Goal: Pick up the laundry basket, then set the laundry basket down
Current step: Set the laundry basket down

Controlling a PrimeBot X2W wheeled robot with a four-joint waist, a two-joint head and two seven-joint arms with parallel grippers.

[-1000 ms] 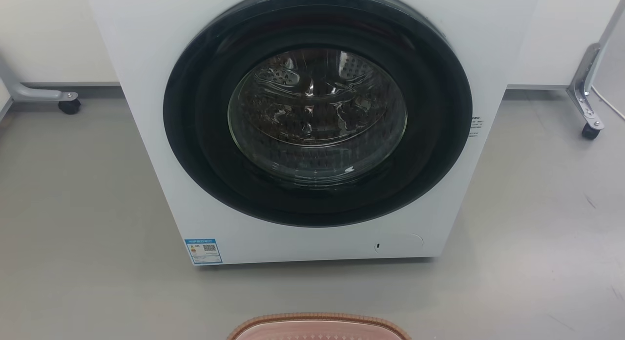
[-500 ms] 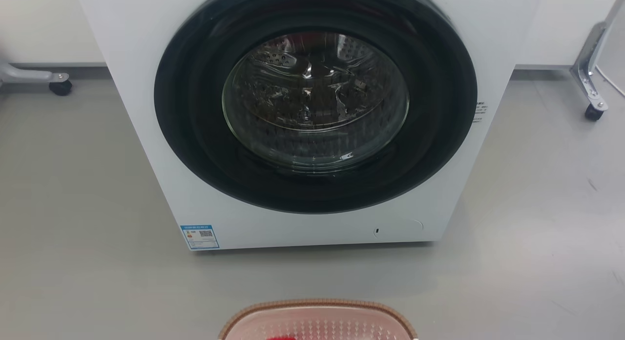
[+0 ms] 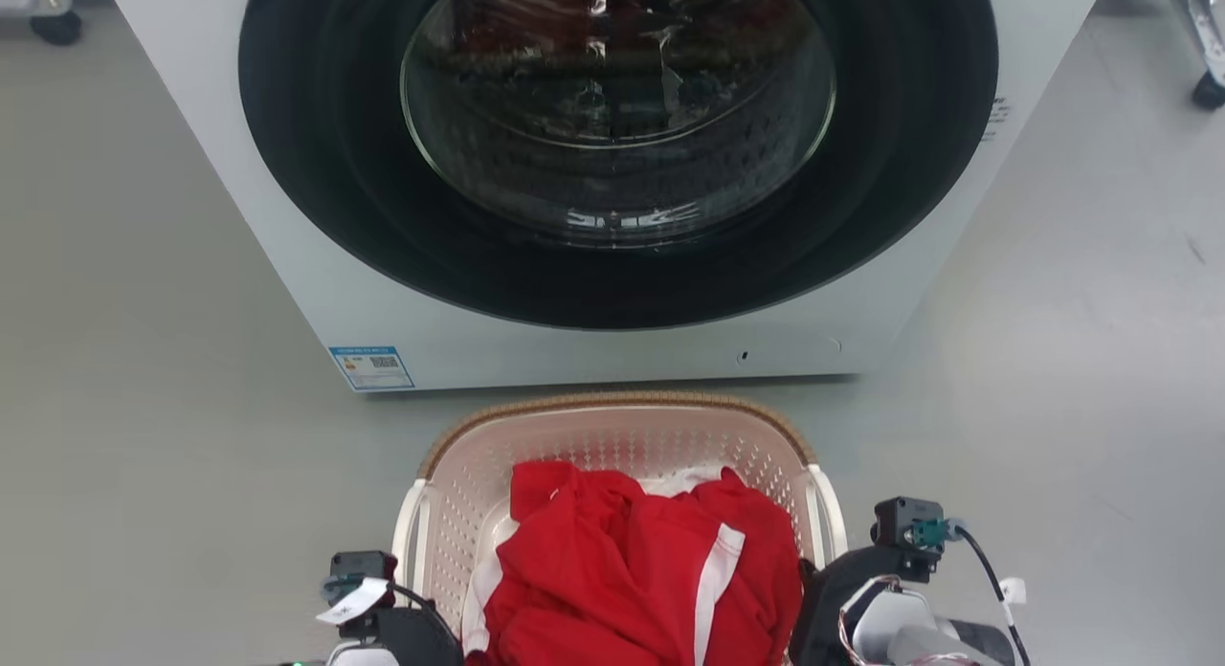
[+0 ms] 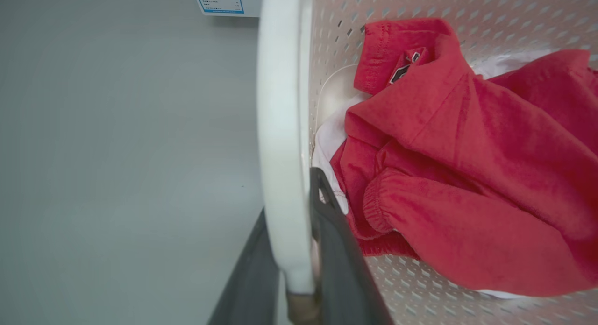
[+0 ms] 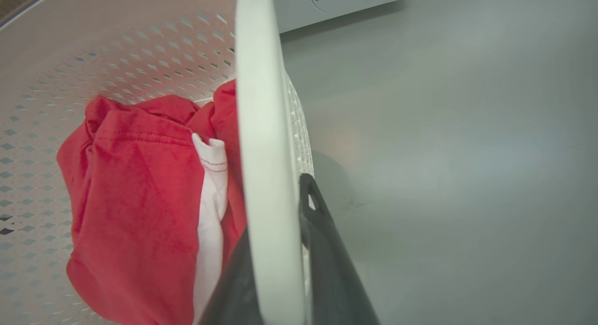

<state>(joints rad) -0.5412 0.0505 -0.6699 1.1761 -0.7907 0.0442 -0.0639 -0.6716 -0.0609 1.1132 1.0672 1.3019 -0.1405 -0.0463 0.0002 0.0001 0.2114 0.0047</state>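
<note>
left gripper (image 4: 292, 199): clamped on left white handle (image 4: 280, 105), lower left of head view
right gripper (image 5: 275, 208): clamped on right white handle (image 5: 264, 105), lower right
laundry basket (image 3: 612, 436): bottom centre, between grippers; red garment (image 3: 622, 561) inside
washer (image 3: 574, 355): upper frame, just beyond basket

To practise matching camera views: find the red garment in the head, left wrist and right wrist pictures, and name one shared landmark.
Head view: red garment, bottom centre, in the laundry basket.
Left wrist view: right half.
Right wrist view: lower left.
Shared landmark: the basket's perforated cream wall.
</note>
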